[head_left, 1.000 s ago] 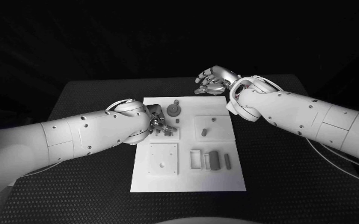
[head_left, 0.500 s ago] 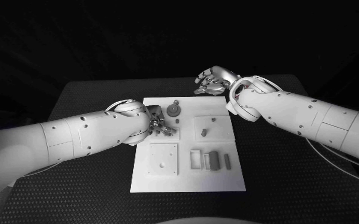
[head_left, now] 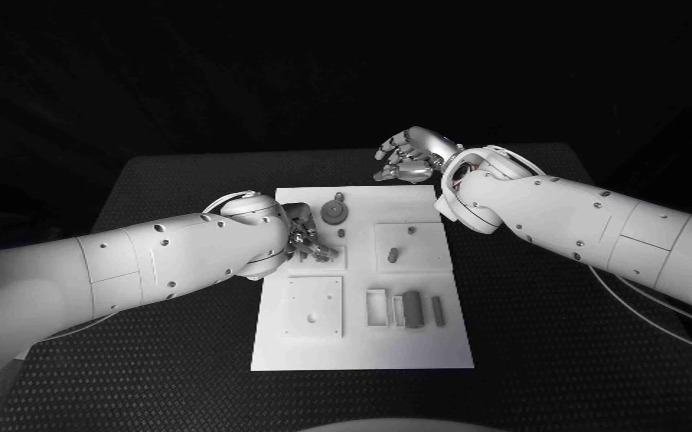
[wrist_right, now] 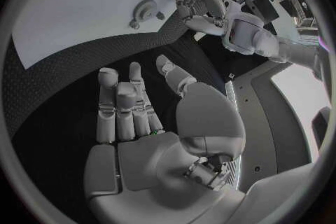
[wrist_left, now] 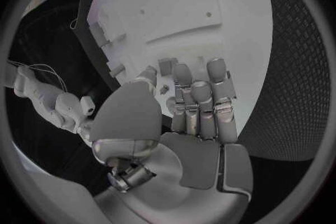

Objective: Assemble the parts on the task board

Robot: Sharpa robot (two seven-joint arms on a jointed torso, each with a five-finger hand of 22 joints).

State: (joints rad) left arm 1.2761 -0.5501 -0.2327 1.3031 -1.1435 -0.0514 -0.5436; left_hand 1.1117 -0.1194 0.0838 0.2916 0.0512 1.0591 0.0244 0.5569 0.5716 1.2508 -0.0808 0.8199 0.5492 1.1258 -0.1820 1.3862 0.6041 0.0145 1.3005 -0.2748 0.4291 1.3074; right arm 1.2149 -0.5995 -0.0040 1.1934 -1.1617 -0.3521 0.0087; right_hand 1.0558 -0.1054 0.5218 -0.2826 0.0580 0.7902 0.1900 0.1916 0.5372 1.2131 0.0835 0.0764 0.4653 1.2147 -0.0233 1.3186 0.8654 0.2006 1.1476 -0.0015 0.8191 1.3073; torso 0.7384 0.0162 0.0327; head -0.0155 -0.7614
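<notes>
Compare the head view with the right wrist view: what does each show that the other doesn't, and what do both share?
Head view alone: the grey bars in the slots at the task board's near edge, and the peg block. Right wrist view alone: the right hand's palm, fingers apart, holding nothing, over black table beyond the board. Both: the board, the round part and the left hand on the board.

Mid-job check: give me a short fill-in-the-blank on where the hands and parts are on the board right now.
1. The left hand works over the task board's ____ edge.
2. The right hand hovers beyond the board's far edge, holding ____.
3. The round part lies near the board's ____ edge.
4. The table under the board is ____ in colour.

Missing words: left; nothing; far; black
</notes>
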